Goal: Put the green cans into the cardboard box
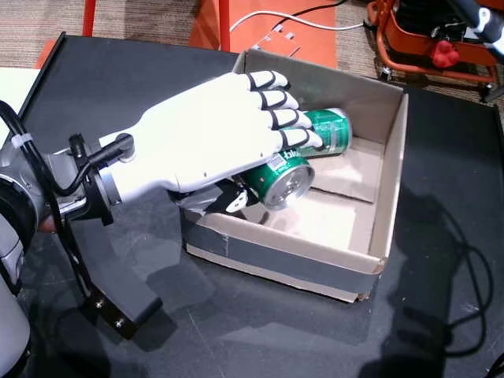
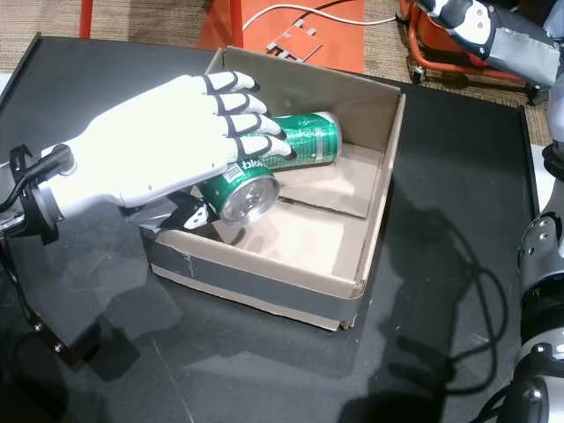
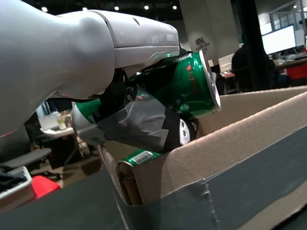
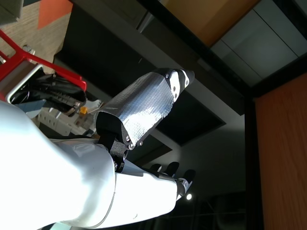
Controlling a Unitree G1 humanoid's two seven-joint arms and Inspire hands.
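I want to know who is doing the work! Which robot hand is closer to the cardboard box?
Left. The left hand reaches over the cardboard box's near wall, its fingers wrapped on a green can. The right hand is raised far beyond the box.

I read only blurred white lettering on the held green can (image 2: 249, 183), barcode on another can (image 3: 138, 156), nothing legible

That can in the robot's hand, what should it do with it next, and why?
Probably open the fingers and let go. The left hand holds a green can already past the near wall of the cardboard box, beside another green can lying inside, so a short drop should land it.
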